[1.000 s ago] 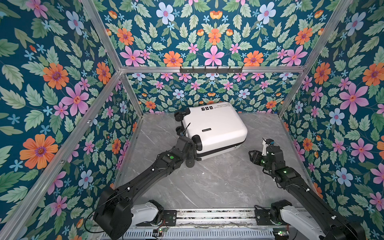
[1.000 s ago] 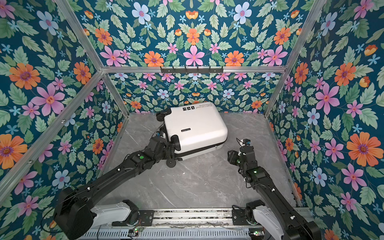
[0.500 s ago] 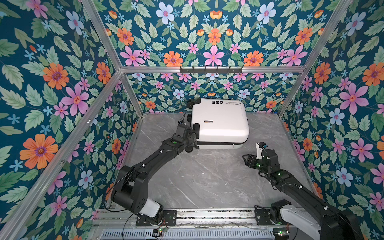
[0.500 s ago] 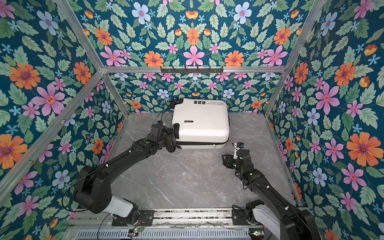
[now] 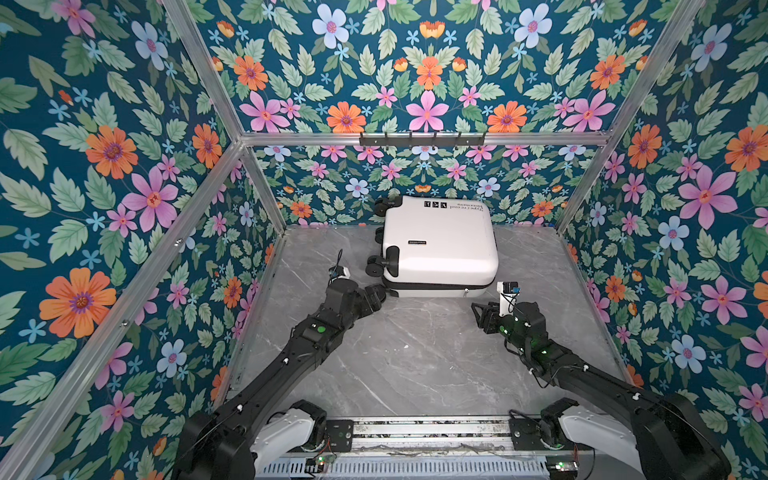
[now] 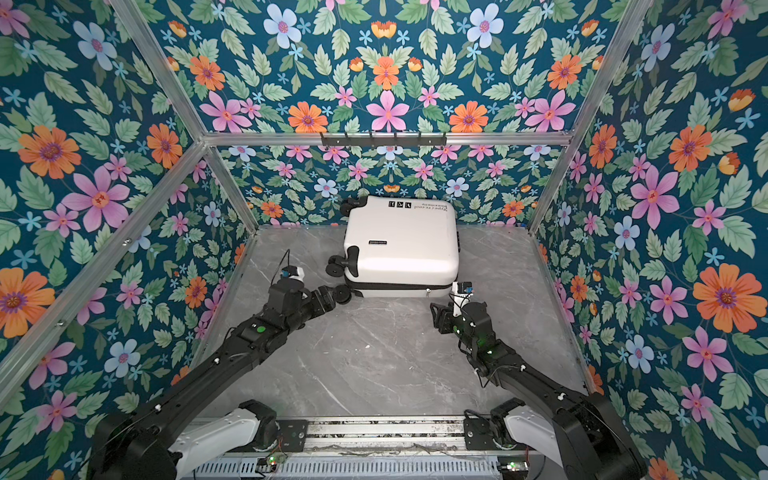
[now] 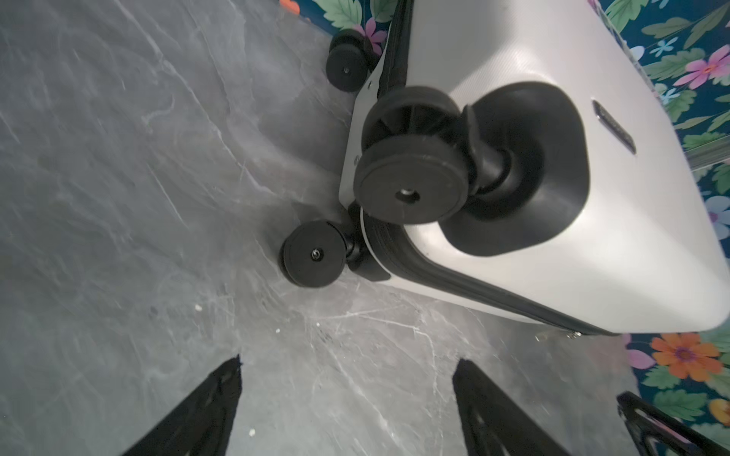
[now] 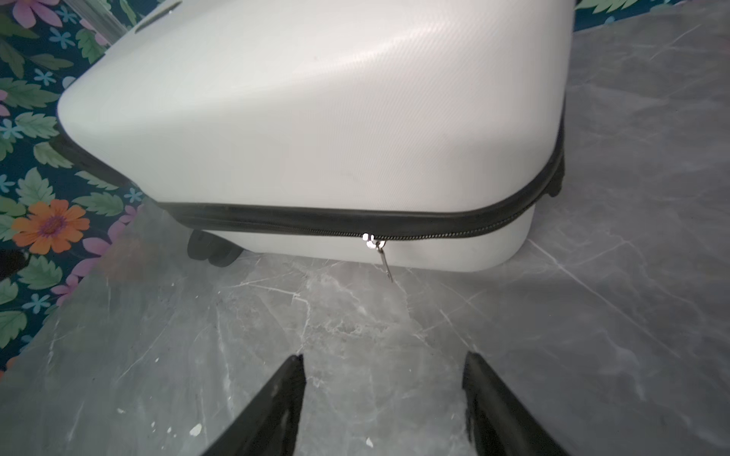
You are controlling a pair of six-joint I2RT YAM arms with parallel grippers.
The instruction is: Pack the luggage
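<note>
Left fingers (image 7: 205,410): apart, nothing between them, bare grey marble counter (image 7: 118,197) showing in the gap. Right fingers (image 8: 276,406): also apart, empty, over bare counter. In both top views the two sets sit low over the counter, well apart from each other. Both are aimed away from the base rail (image 5: 415,428) toward the luggage (image 5: 440,245). Luggage lies flat on the counter, shell closed, beyond both sets of fingers and roughly between their lines of aim. Ahead of the left fingers, near but not touching, is the wheeled end. A lower corner wheel (image 7: 312,256) is closest to the tips, at counter level. An upper wheel (image 7: 407,189) is just past it, and a third wheel (image 7: 347,67) is farther along the same end. Ahead of the right fingers, apart from the tips, is the long side with the black zip band (image 8: 355,221). The silver zip pull (image 8: 379,254) hangs down roughly in line with the gap between the fingers. Top face carries a small black badge (image 5: 417,242). Black text and three square icons (image 5: 434,204) run along the edge farthest from the fingers. That far edge sits at the floral back wall (image 5: 415,83); cannot tell whether it touches. A black hook rail (image 5: 422,139) is mounted on the frame above.
</note>
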